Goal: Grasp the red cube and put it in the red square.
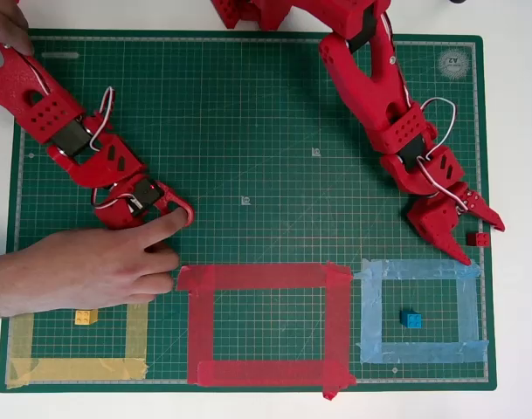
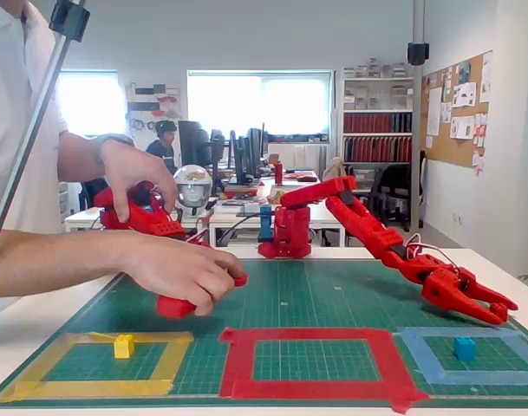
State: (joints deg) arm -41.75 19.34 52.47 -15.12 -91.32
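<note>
The gripper (image 1: 475, 237) was seen with its fingers parted wide and nothing held, at the right edge of the green cutting mat (image 1: 248, 122) in the overhead view. The red cube (image 1: 481, 238) lay between the fingertips, near the mat's border and just above the light-blue tape square (image 1: 368, 305). The red square (image 1: 264, 278) lay well to the left. A slip was judged possible: so small a cube could be nudged off the mat by a closing finger.
</note>
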